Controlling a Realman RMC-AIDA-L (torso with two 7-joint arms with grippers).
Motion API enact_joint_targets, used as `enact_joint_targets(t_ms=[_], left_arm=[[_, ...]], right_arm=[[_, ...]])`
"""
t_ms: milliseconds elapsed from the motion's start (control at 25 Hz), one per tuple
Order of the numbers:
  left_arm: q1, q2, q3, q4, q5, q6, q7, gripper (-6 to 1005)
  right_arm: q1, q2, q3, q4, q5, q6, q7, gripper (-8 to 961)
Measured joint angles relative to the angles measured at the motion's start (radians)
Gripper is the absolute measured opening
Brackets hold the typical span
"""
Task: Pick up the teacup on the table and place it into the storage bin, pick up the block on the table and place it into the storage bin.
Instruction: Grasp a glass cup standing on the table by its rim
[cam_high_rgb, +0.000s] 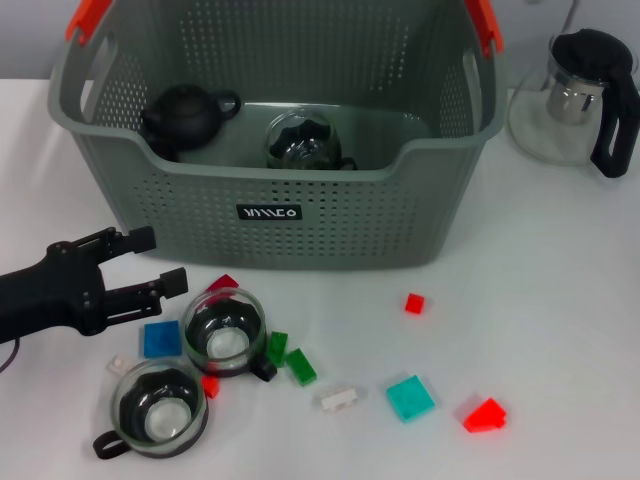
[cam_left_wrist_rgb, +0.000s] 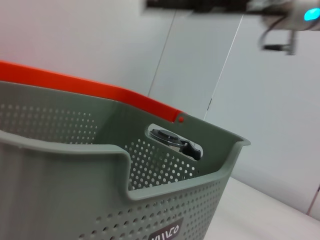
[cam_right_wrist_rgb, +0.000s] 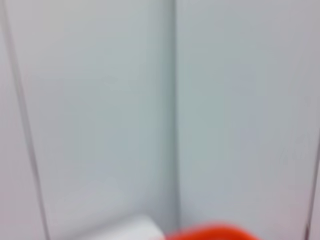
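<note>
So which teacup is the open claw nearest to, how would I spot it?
Find the grey storage bin. On the table just before its black label sit two glass teacups; it's the nearer-to-bin teacup, beside the left gripper, ringed by red, blue and green blocks.

I see a white table (cam_high_rgb: 560, 300). At the far side stands the grey storage bin (cam_high_rgb: 300, 215), with a glass pot (cam_high_rgb: 580, 100) to its right. Nearer, two glass teacups (cam_high_rgb: 225, 333) (cam_high_rgb: 158, 405) sit left, with small coloured blocks (cam_high_rgb: 410, 397) scattered around them and to the right.
</note>
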Motion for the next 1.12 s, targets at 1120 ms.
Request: enact_joint_targets(t_ms=[1120], left_arm=[[0.006, 0.012, 0.012, 0.088, 0.029, 0.097, -0.066, 856]], right_arm=[[-0.432, -0.073, 0.451, 0.233, -0.040, -0.901, -0.537, 914]])
